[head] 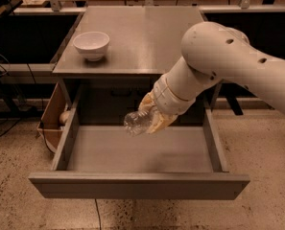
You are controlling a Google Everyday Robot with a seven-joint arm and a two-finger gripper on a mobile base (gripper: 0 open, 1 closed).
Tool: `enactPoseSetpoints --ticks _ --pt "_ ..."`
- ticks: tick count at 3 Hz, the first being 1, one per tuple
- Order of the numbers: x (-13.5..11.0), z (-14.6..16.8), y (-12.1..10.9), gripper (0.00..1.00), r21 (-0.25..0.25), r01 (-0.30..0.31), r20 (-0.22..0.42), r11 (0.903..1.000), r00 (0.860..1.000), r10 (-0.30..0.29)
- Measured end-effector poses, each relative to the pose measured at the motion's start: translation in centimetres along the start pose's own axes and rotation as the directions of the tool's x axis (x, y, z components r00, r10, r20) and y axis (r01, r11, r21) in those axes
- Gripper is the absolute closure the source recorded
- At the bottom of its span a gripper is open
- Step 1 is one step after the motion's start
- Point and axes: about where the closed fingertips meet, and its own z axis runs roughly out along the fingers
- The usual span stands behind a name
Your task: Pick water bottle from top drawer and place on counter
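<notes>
My gripper (150,115) is shut on the water bottle (136,122), a small clear ribbed bottle held on its side above the open top drawer (137,185). The bottle hangs clear of the drawer floor, in front of the cabinet's dark opening. The grey counter (137,37) lies just behind and above the gripper. My white arm reaches in from the right and hides part of the counter's right front corner.
A white bowl (91,44) stands on the counter's left side. A brown cardboard box (50,118) sits on the floor left of the drawer. Wooden benches run along the back. Speckled floor lies in front.
</notes>
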Motion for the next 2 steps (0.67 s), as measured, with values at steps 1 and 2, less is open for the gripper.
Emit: enactPoseSetpoints --ticks 1,2 --pt "-0.3 0.5 0.2 1.0 -0.004 0.006 0.018 1.0 1.0 -0.006" --pt "-2.4 -0.6 -2.2 1.0 0.037 0.109 -0.008 0.9934 0.994 -0.109"
